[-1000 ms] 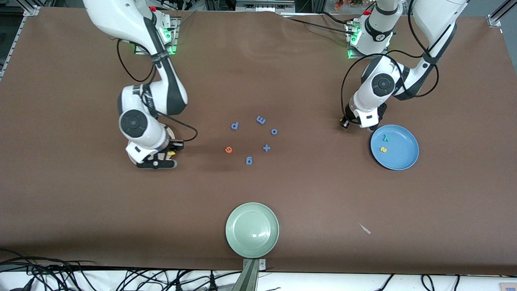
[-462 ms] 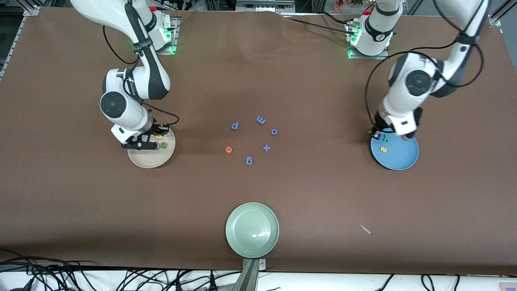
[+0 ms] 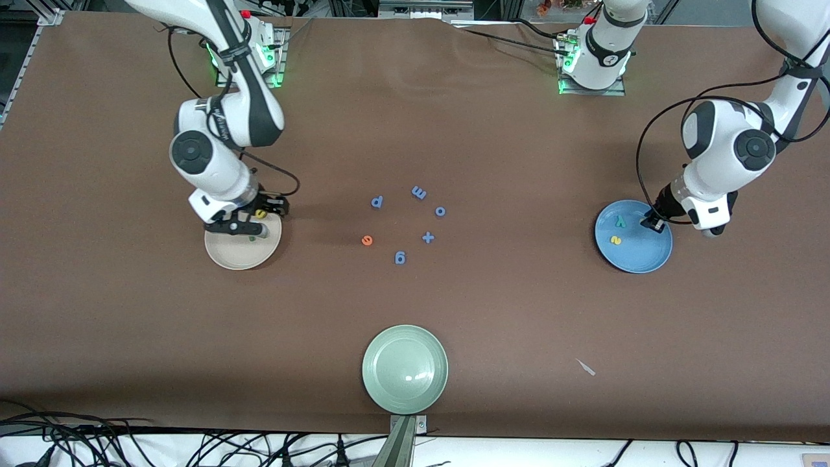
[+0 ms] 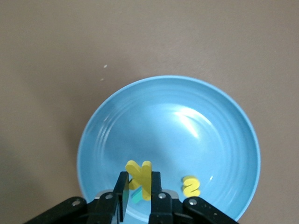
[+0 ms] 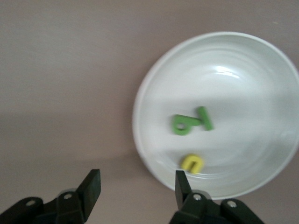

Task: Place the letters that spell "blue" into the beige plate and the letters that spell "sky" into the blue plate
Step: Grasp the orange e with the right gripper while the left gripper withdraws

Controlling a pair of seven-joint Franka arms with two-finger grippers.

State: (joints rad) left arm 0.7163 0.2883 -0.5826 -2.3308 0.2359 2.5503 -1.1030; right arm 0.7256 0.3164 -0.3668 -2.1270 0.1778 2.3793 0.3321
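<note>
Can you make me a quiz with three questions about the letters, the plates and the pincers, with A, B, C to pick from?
1. Where is the orange e?
A. in a cup
B. on the table among the blue letters
C. on top of an arm

2. How many letters lie in the beige plate?
A. one
B. three
C. five

3. What is the left pincer doing?
A. holding a yellow k
B. open and empty
C. holding a spoon

Answers:
1. B: the e lies on the brown table with blue letters around it.
2. B: a green b, a green l and a yellow u lie in it.
3. A: the k stands pinched between its fingers.
</note>
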